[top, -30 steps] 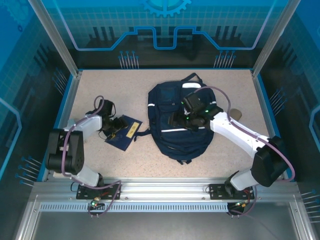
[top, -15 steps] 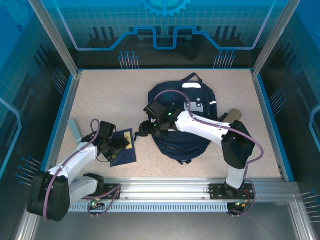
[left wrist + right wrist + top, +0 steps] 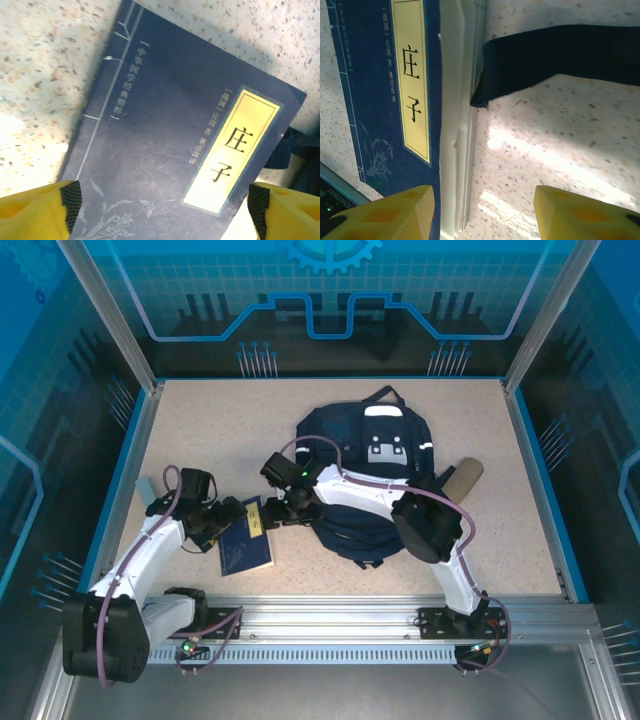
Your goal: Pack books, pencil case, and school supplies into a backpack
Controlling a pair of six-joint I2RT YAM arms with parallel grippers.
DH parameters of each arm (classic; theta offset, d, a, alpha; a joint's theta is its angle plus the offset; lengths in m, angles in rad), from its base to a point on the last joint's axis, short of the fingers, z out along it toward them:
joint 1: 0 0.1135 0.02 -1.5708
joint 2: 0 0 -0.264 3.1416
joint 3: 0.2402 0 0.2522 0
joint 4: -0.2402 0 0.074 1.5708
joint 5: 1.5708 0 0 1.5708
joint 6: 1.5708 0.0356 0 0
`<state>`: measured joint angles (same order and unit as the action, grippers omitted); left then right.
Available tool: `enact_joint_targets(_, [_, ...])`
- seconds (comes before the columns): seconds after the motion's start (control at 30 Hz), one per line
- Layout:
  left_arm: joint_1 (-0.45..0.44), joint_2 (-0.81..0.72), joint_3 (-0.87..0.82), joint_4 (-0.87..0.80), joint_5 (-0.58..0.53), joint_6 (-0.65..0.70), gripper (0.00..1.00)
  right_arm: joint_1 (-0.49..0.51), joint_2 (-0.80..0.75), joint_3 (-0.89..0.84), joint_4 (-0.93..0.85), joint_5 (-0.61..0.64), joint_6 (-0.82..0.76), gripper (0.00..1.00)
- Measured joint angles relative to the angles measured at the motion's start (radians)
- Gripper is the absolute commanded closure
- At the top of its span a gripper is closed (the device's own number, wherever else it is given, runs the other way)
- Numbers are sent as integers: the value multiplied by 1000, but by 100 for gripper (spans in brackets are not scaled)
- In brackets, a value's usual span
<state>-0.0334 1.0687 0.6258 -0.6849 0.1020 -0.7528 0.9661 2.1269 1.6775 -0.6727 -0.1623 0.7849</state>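
One of the books (image 3: 246,540), navy with a yellow title label, lies flat on the table left of the backpack (image 3: 372,475). My left gripper (image 3: 226,522) hovers over the book's cover (image 3: 165,140), open, its yellow fingers (image 3: 35,212) wide apart and outside both sides of the cover. My right gripper (image 3: 272,519) is at the book's right side, open. In the right wrist view one of its fingers (image 3: 395,212) is over the cover (image 3: 370,100) and the other over bare table, with the cream page edges (image 3: 455,125) between them. My right gripper (image 3: 485,212) holds nothing.
A black backpack strap (image 3: 560,55) lies on the table just beyond the book. A tan cylindrical pouch (image 3: 462,478), maybe the pencil case, pokes out from the backpack's right side. A small grey-blue thing (image 3: 146,488) lies near the left wall. Blue walls ring the table.
My right arm swung left off the backpack to the book's right side, its jaws narrowing. My left arm drew back nearer and its jaws widened. The book turned and slid a little nearer.
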Motion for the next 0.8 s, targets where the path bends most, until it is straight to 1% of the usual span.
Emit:
enact_joint_targets(0.13, [25, 26, 0, -8, 0, 20, 10, 6, 51, 46, -5, -29, -12, 44])
enact_joint_targets(0.33, [45, 92, -25, 6, 0, 19, 16, 9, 116, 103, -31, -41, -35, 59])
enact_joint_targets(0.43, [45, 111, -50, 21, 0, 13, 18, 9, 143, 111, -39, -42, -45, 64])
enact_joint_targets(0.53, [45, 134, -63, 36, 0, 7, 17, 7, 156, 112, -45, -42, -50, 65])
enact_joint_targets(0.7, [48, 162, -68, 56, 9, -5, 14, 7, 156, 116, -50, -35, -53, 67])
enact_joint_targets(0.8, [53, 169, -68, 61, 25, -6, 13, 6, 157, 116, -51, -33, -53, 68])
